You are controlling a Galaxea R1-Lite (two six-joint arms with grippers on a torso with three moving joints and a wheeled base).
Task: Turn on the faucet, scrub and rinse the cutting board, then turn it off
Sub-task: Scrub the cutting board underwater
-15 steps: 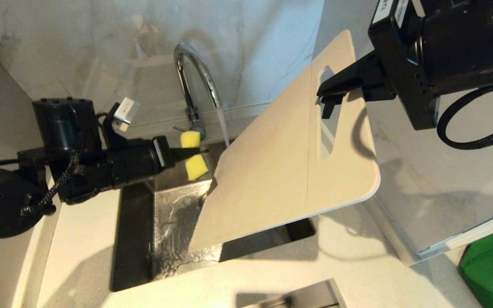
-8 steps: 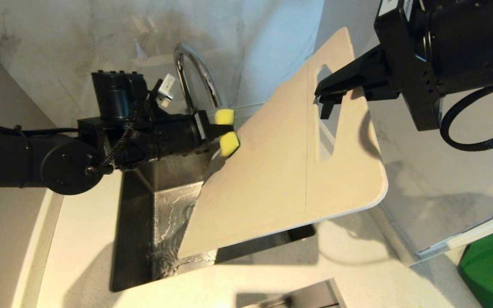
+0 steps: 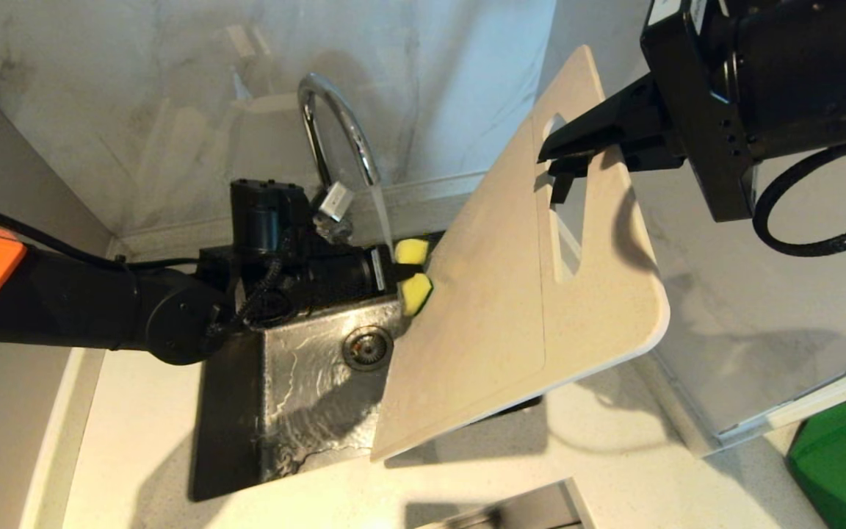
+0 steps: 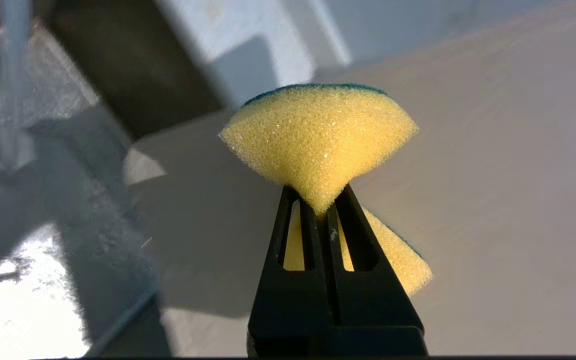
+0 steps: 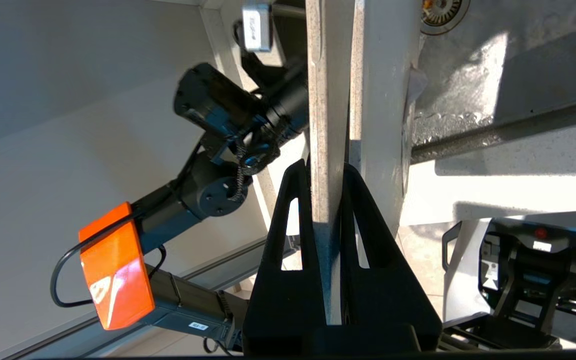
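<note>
While water runs from faucet at upper centre of head view, right gripper at upper right pinches cutting board by strip beside handle slot, fingers pressed on both faces. Board hangs tilted over steel sink, centre frame. Left gripper, centre-left, fingers squeezed tight on yellow sponge; sponge touches board's left edge region.

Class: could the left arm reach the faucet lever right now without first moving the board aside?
Probably yes. The left gripper holds a sponge at the board's edge, just in front of the faucet base. The board, held by the right gripper, leans away to the right, not between them. The lever itself is hidden.
</note>
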